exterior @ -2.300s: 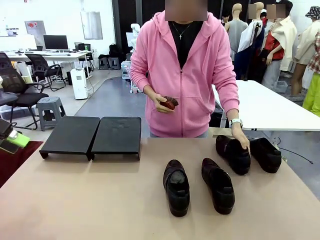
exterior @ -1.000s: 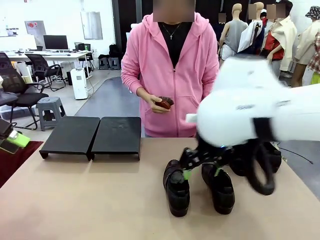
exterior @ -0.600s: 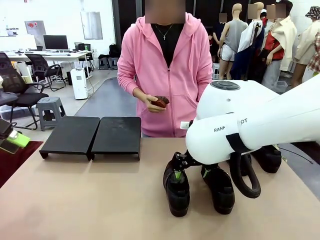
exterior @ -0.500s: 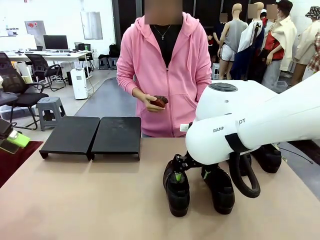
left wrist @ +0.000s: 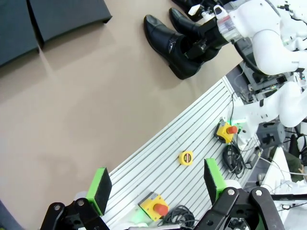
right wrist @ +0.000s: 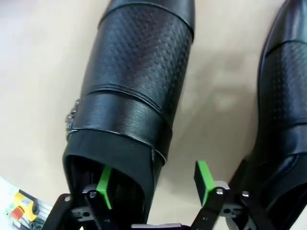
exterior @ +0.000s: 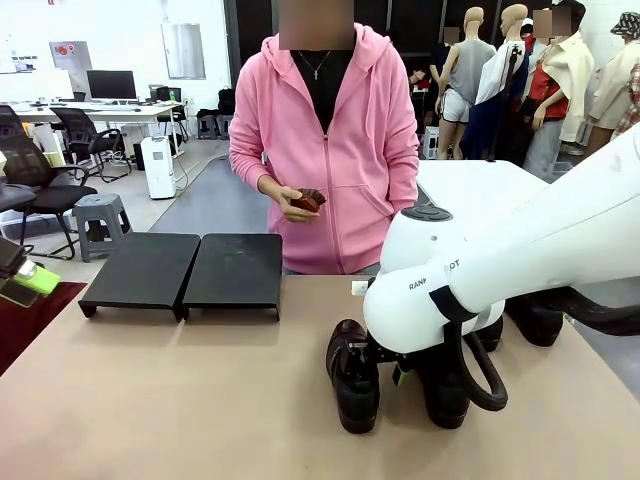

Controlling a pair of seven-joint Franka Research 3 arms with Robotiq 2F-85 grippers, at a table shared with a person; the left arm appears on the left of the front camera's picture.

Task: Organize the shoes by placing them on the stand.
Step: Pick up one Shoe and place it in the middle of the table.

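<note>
Downward, right hand [right wrist: 153,182] straddles shoe [right wrist: 136,86] collar; unclamped.

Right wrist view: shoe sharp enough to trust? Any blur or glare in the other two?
Right wrist view: shoe sharp, perforations legible, mild sheen only. Front view: right arm crisp, no motion smear. Left wrist view: small highlights on glossy shoes.

Stand [exterior: 180,268]: low, black, two flat sloped panels side by side, far left of the counter [exterior: 200,400]. Front shoe [exterior: 352,380]: glossy black loafer, perforated upper, small metal buckle, upright on its sole mid-counter, toe toward the far edge. Second shoe [right wrist: 283,120] just beside it to the right, parallel, largely hidden. Third shoe [exterior: 535,318] farther right, toward the far edge, partly hidden.
</note>
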